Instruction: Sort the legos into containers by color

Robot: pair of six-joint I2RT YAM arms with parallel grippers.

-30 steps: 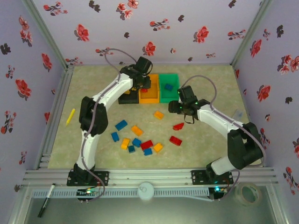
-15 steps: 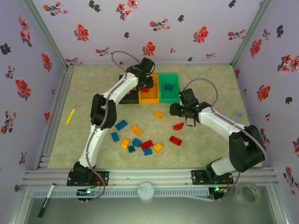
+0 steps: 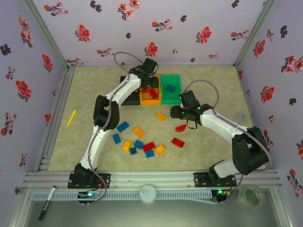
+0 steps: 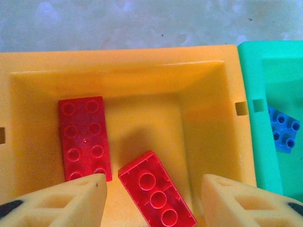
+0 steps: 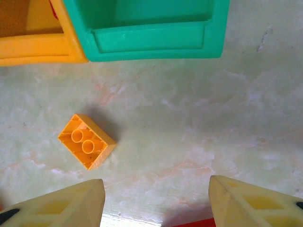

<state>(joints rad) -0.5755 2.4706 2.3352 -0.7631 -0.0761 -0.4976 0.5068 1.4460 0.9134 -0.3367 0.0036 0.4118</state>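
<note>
Flower-papered walls, marbled table [image 3: 213, 80]: from above, loose legos [image 3: 137, 142] await sorting. Left wrist: the left gripper [image 4: 152, 178], fingers spread, hangs over a red brick [image 4: 156, 196] lying free in the orange bin [image 4: 208, 118]. Right wrist: the right gripper [image 5: 156, 180], open and empty, likely must next centre on the yellow brick [image 5: 86, 147].

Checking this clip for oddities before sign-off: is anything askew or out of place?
A skewed red brick lies in the orange bin beside the straight red brick. On the table, an orange brick lies upside down, hollow side up.
</note>
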